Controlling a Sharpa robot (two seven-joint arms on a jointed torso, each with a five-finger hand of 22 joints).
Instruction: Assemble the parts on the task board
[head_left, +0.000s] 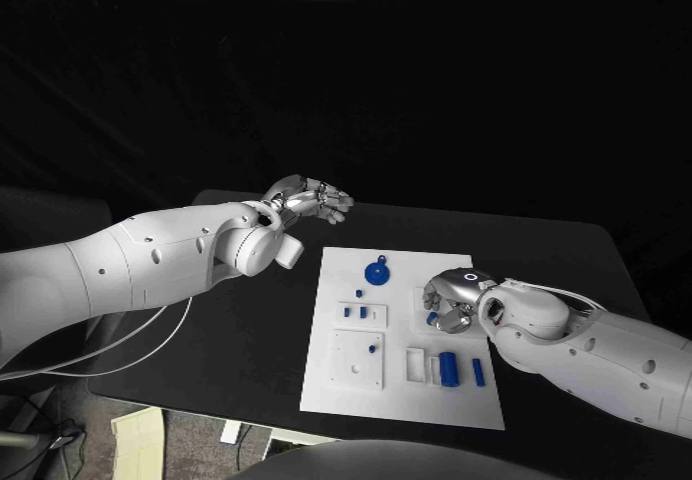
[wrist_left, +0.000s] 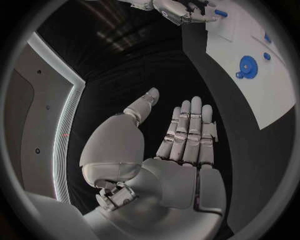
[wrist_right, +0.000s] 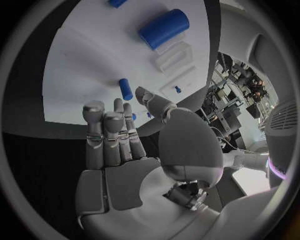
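Black table (head_left: 260, 330), white task board (head_left: 411, 400) with blue parts (head_left: 447, 368), left hand (head_left: 307, 200) and right hand (head_left: 447, 300) empty, fingers apart.

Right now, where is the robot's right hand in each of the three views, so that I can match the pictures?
Head view: the right hand is over the right part of the task board.
Left wrist view: the right hand is small, near the circle's rim, beside the board's edge.
Right wrist view: the right hand fills the middle, its fingers toward the board.
Shared landmark: the white task board.
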